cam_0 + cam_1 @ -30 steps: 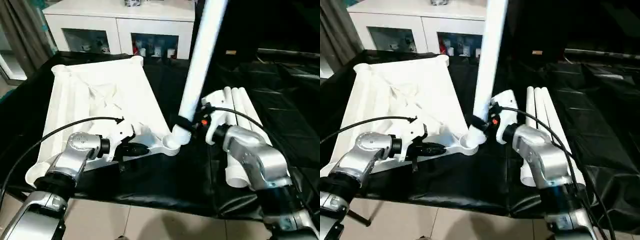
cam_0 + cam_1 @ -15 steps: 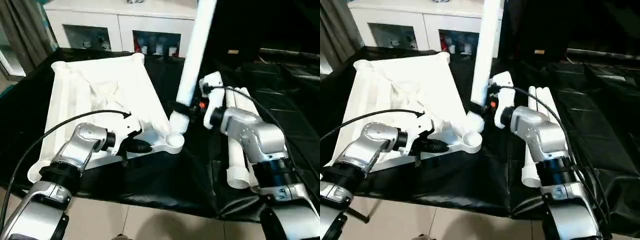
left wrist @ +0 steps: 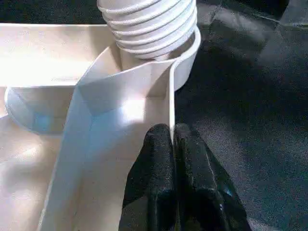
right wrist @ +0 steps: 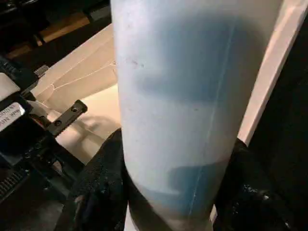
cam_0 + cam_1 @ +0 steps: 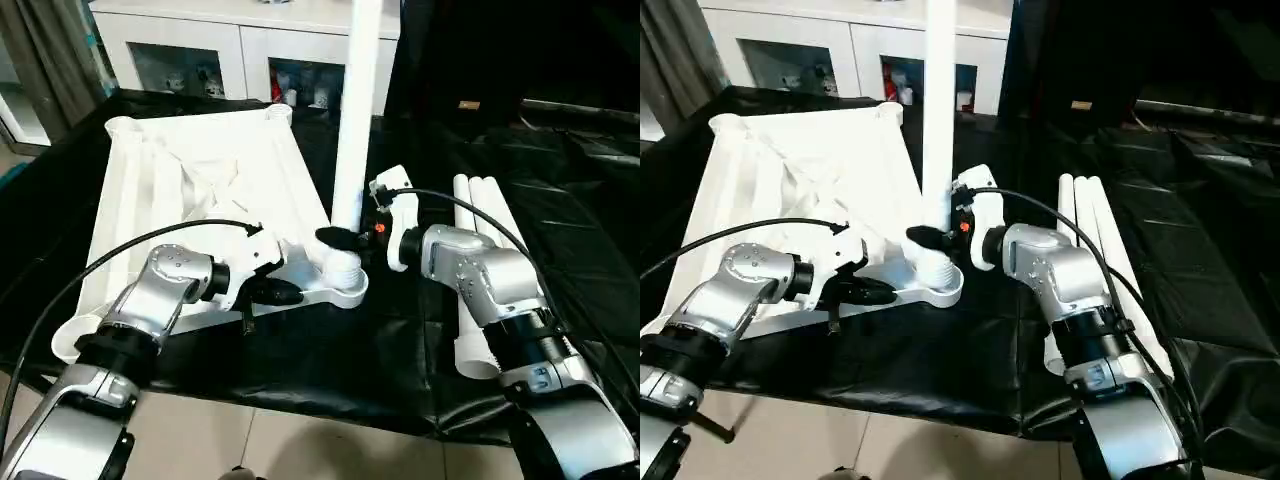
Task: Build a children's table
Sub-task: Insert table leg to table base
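The white table top lies upside down on the black cloth, ribs up, with round sockets at its corners. A long white leg stands nearly upright, its threaded end resting in the near right corner socket. My right gripper is shut on this leg just above the thread. My left gripper is shut on the thin rim of the top just beside that socket. Three more white legs lie side by side to the right.
A white glass-door cabinet stands behind the draped table. The cloth's front edge drops to a tiled floor. A grey curtain hangs at the far left.
My right gripper has swung the leg from a rightward lean to nearly upright and brought its threaded end down onto the corner socket. The left gripper has kept its hold on the rim.
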